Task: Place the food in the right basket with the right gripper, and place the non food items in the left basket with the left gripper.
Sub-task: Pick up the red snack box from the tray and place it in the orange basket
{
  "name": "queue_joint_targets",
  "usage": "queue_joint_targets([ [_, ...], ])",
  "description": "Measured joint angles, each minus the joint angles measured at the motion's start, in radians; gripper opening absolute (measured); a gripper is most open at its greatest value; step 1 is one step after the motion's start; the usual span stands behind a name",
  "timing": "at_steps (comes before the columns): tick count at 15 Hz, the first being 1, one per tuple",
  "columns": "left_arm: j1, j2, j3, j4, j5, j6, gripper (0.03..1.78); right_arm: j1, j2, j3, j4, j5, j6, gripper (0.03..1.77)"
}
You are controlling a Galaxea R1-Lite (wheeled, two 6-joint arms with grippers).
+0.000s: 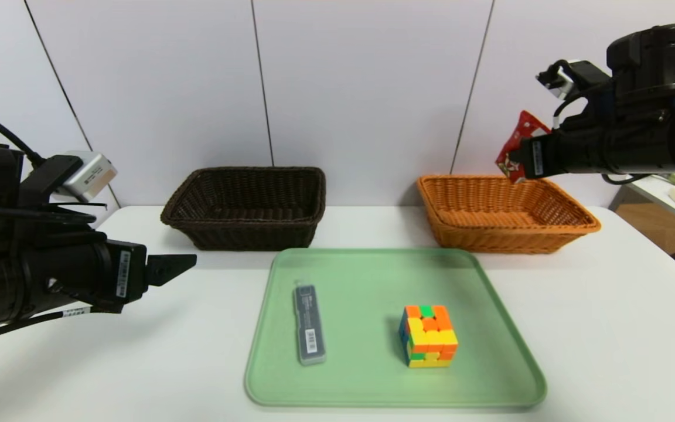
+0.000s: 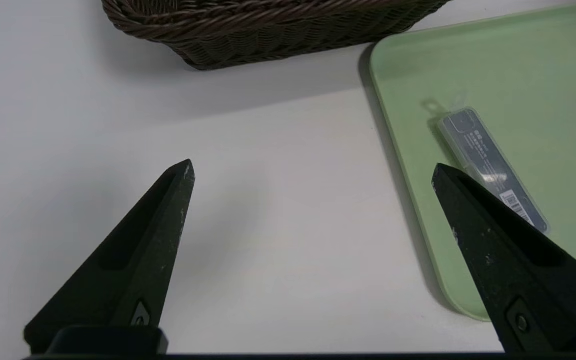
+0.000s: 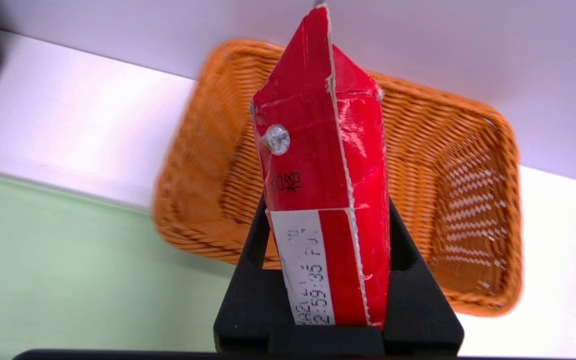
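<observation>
And there it is, on the red packet [image 3: 308, 150]: the Chinese character 格 can be read, with a partly hidden one beside it. Below, on the packet's white strip, "2:59:35" is seen, more print around it cut short. Over to the tray's left edge: on the grey case [image 2: 493, 165], Chinese print and a barcode are shown, too small to be made out.

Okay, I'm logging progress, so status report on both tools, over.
Right tool shut on red food packet, above orange wicker basket. Left tool open, left of green tray. Nothing visibly blocking the drop.
</observation>
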State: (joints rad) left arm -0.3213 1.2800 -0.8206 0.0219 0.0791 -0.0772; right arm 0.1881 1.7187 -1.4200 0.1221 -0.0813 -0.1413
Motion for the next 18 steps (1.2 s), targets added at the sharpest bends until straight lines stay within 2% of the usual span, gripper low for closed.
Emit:
queue_joint_targets([
  [3,-0.011,0.046,-0.051,-0.001,0.067,-0.005,1.69,-0.057,0.015,0.01,-0.004,-0.002,-0.003,0.33],
  [5,-0.027,0.076,-0.08,0.001,0.083,-0.009,1.69,-0.083,0.035,0.006,-0.01,-0.002,-0.005,0.33],
  [11,-0.06,0.127,-0.116,0.004,0.085,-0.009,1.69,-0.115,0.119,-0.041,-0.02,0.008,-0.004,0.33],
  [18,-0.063,0.142,-0.115,0.004,0.085,-0.009,1.69,-0.119,0.299,-0.076,-0.037,0.015,0.001,0.33],
])
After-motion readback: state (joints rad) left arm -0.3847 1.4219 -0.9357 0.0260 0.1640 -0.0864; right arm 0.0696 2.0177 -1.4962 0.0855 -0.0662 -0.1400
